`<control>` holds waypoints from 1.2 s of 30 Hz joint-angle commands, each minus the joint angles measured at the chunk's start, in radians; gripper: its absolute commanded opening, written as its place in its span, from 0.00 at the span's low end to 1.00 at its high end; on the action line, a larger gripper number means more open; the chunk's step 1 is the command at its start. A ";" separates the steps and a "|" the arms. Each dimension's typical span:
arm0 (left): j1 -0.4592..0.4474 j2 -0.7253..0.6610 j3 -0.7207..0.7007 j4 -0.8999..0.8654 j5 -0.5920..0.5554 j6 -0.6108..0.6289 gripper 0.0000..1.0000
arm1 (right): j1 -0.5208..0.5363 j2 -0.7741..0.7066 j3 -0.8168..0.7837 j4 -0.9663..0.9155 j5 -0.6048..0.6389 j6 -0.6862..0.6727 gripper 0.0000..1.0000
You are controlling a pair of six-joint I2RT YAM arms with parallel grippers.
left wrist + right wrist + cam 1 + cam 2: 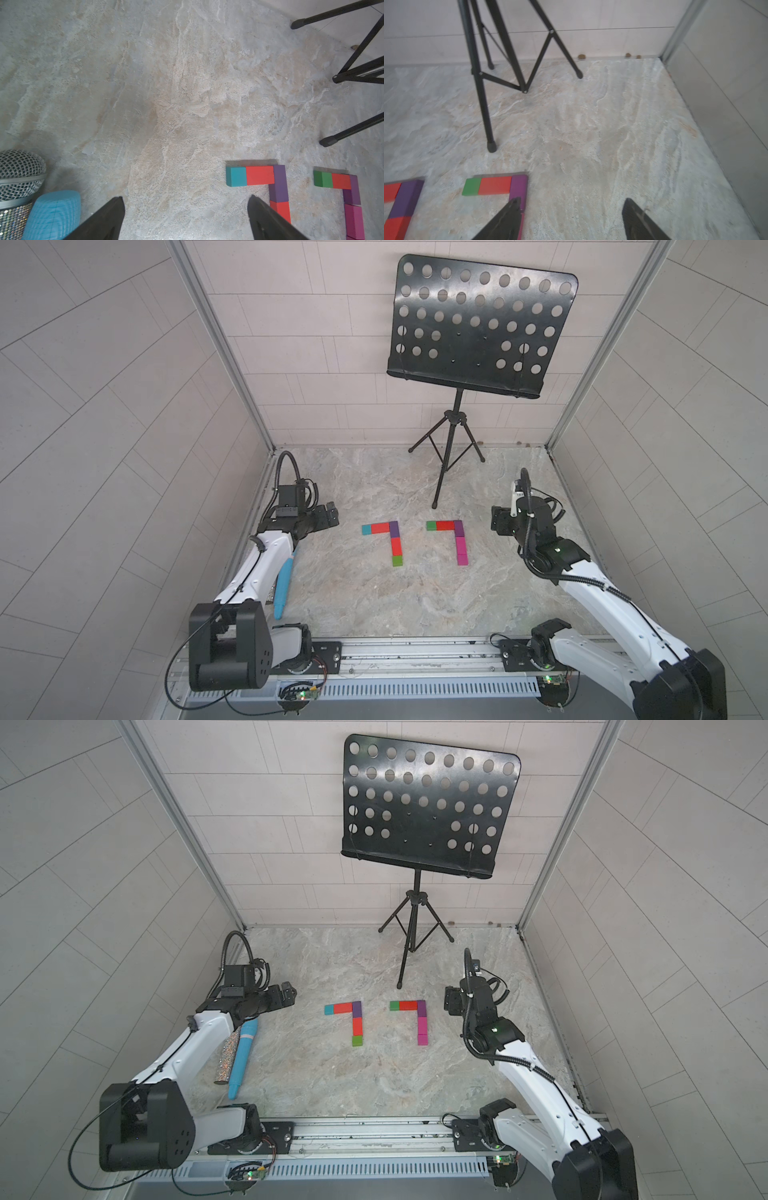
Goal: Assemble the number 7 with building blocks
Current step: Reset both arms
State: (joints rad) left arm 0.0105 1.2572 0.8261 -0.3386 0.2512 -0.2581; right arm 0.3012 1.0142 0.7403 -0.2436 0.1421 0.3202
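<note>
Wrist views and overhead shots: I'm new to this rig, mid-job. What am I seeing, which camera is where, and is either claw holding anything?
The left arm and right arm, mounted at the near edge of the table, each end in a two-fingered claw. Both top views look down on everything; each wrist view looks out past its own arm's claw. On the table lie the teal-tipped seven and the magenta-stemmed seven, built of blocks. A blue microphone and a glittery microphone lie beside the left arm; a music stand stands behind. The left gripper and right gripper are open, holding nothing.
</note>
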 commanded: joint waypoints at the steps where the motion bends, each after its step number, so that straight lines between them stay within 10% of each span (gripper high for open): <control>1: -0.029 -0.011 -0.024 0.030 -0.047 -0.014 1.00 | 0.038 0.057 0.032 -0.060 -0.102 0.092 0.77; 9: -0.044 -0.178 -0.196 0.237 -0.104 0.059 1.00 | 0.027 -0.047 -0.109 0.136 0.129 -0.129 0.95; 15: -0.045 -0.211 -0.244 0.353 -0.106 0.074 1.00 | -0.052 0.008 -0.051 0.119 -0.023 -0.200 0.93; 22: -0.046 -0.227 -0.335 0.511 -0.260 0.168 1.00 | -0.094 0.026 -0.207 0.375 0.069 -0.293 1.00; 36: -0.044 0.105 -0.542 1.246 -0.411 0.237 1.00 | -0.244 0.287 -0.288 0.780 0.052 -0.289 1.00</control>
State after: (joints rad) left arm -0.0330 1.3109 0.2703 0.7044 -0.1135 -0.0475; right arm 0.0689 1.2747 0.4656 0.4217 0.1741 0.0414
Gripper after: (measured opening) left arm 0.999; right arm 0.997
